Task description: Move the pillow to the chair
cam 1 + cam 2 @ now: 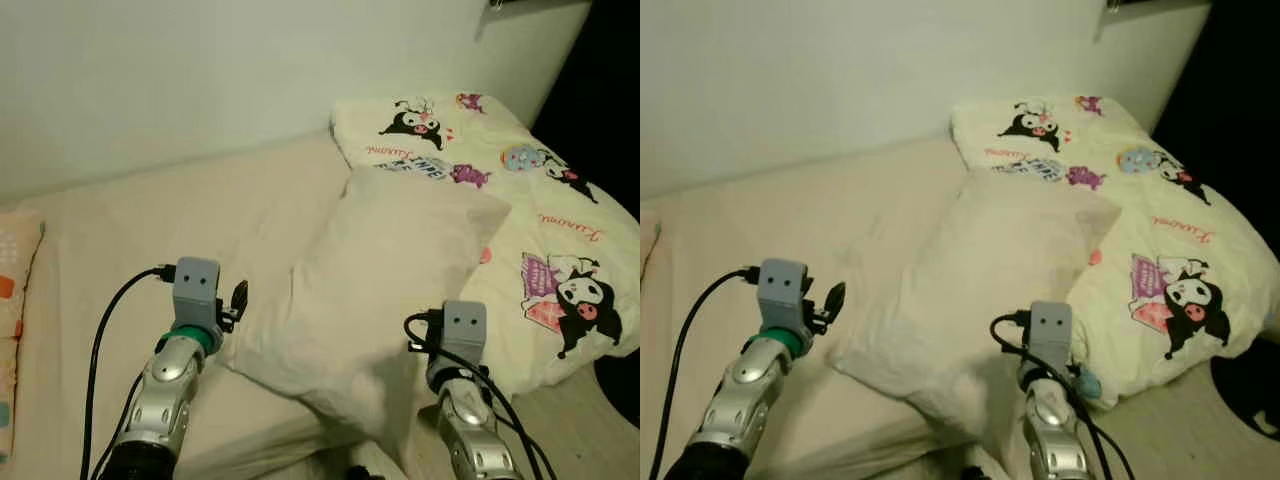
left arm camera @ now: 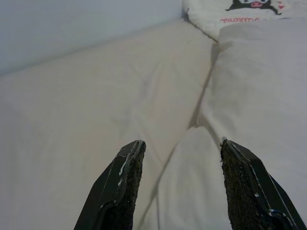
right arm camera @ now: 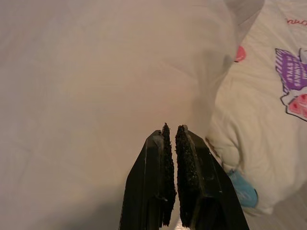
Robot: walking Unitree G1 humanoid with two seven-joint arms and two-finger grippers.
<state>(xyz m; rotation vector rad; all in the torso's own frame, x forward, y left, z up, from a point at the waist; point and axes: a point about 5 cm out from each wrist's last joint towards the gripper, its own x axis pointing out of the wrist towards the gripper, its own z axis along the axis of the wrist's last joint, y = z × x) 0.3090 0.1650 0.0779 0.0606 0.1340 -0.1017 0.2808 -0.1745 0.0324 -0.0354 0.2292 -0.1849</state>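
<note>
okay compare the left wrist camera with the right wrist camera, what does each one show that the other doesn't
Left wrist view alone: the left gripper, fingers spread open, straddling the pillow's near left corner, plus bare bedsheet and the wall.
Right wrist view alone: the right gripper, fingers almost together over the pillow, and the quilt's purple and pink prints.
Both: the plain pillow and the cartoon-print quilt.

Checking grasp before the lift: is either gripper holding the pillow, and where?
Right gripper is shut at the pillow's near edge; whether fabric is pinched cannot be told. Left gripper is open, straddling its corner.

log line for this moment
left gripper: open at pillow edge | right gripper: shut over pillow | pillow: on bed
</note>
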